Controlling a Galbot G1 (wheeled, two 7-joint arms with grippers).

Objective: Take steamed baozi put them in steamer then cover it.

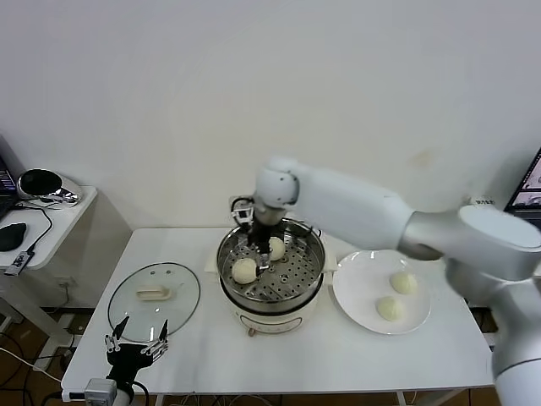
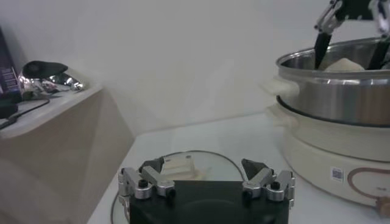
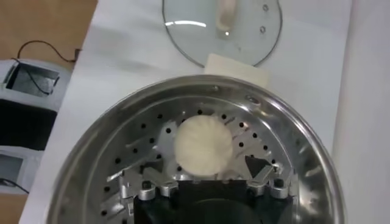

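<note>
The steamer [image 1: 270, 283] stands mid-table, a steel pot with a perforated tray on a cream base. Two baozi lie on its tray, one [image 1: 244, 271] toward the left and one [image 1: 275, 247] by my right gripper [image 1: 265, 250]. The right gripper reaches down into the pot. In the right wrist view it [image 3: 205, 165] is open, with a baozi [image 3: 203, 146] resting on the tray [image 3: 122, 158] between its spread fingers. Two more baozi [image 1: 404, 282] [image 1: 390, 308] lie on the white plate [image 1: 359, 288]. My left gripper [image 1: 135, 342] is open and empty at the table's front left.
The glass lid [image 1: 154, 296] with a cream handle lies flat on the table left of the steamer, just beyond the left gripper [image 2: 207, 173]. It also shows in the right wrist view [image 3: 222, 27]. A side table [image 1: 42, 211] with electronics stands at far left.
</note>
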